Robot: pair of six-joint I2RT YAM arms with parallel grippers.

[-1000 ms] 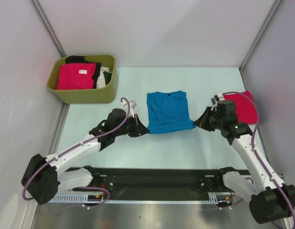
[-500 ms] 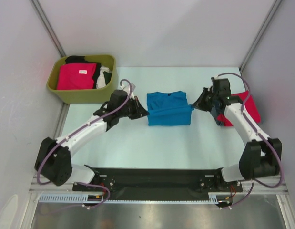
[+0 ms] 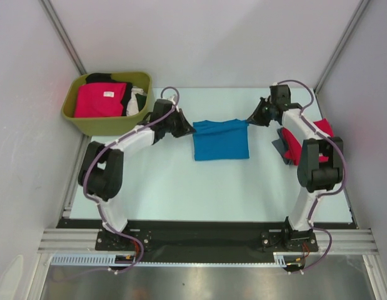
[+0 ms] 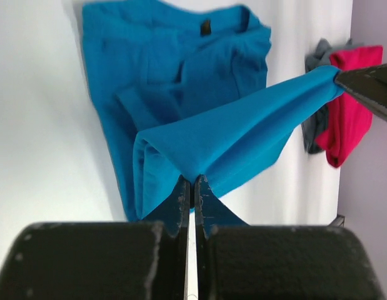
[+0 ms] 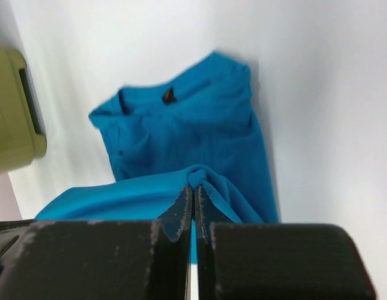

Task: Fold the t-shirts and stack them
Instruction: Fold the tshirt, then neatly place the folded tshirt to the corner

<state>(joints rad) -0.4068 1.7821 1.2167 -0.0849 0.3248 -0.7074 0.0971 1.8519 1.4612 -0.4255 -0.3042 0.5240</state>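
Observation:
The bright blue t-shirt (image 3: 221, 140) lies mid-table, folded over, with its near edge lifted over to the far edge. My left gripper (image 3: 189, 129) is shut on the left corner of the shirt's near edge. My right gripper (image 3: 249, 120) is shut on the right corner of that edge. The cloth is stretched taut between them above the table. A red t-shirt (image 3: 315, 139) lies folded at the right on a dark one, also in the left wrist view (image 4: 349, 100). A crimson-pink shirt with a white label (image 3: 100, 100), a black shirt (image 3: 99, 78) and a white shirt (image 3: 138, 100) lie in the tub.
The olive-green tub (image 3: 109, 122) stands at the far left, its corner in the right wrist view (image 5: 12, 119). Grey walls close the table on the left, back and right. A black rail (image 3: 199, 234) runs along the near edge.
Both grippers have carried the shirt's near edge away from me, over the shirt, to its far edge. The arms are now stretched far out.

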